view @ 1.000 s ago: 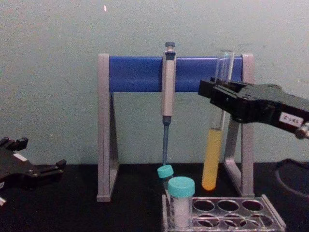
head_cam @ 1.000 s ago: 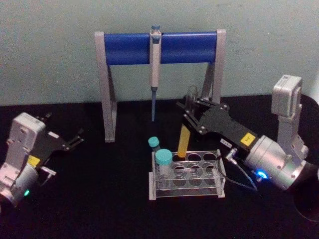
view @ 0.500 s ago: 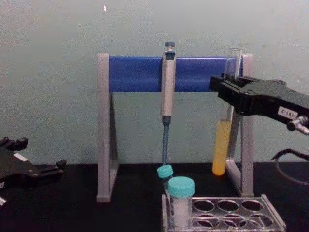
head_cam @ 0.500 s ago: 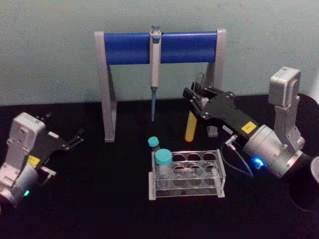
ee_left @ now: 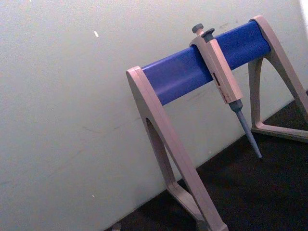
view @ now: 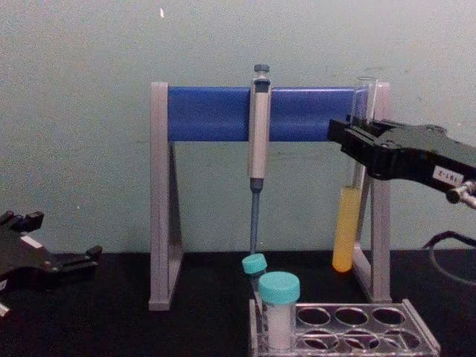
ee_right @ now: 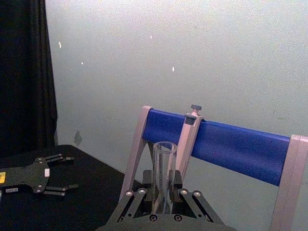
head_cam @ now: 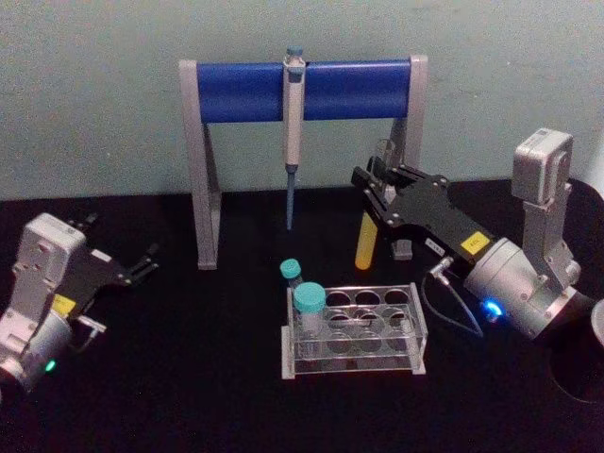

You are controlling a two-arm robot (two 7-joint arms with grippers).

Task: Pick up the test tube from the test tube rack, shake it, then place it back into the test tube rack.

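Head view, test tube (head_cam: pixel 366 243): out of the rack and in the air, long axis close to vertical, open mouth up, rounded yellow-filled end down. Hangs beyond the far right corner of the test tube rack (head_cam: pixel 351 367), near the right leg of the stand (head_cam: pixel 245 92).
Head view, right gripper (head_cam: pixel 375 192): reaches in from the right, pinched on the clear upper glass, with the yellow liquid all below the grip.
Head view, left gripper (head_cam: pixel 123 240): low on the left over the black table (head_cam: pixel 189 396), fingers spread, nothing between them, well apart from the rack.
Head view, rack: flat on the table, a teal-capped tube (head_cam: pixel 309 300) upright at its left end.
Left wrist view, stand: blue crossbar on grey legs against the pale wall, pipette (ee_left: pixel 221 79) hung on the bar, tip down.
Right wrist view, tube: rim uppermost, clear wall rising straight out of the grip, clamped between the black fingers (ee_right: pixel 177 182). Left gripper far off on the table, splayed.
Chest view, tube: slight lean — mouth tipped toward the right, round bottom toward the left. Bottom clearly above the rack's top plate, touching nothing, yellow filling the lower part.
Chest view, right gripper: comes in from the right edge, closed on the glass just above the liquid line.
Chest view, left gripper: at the lower left edge, parted and holding nothing.
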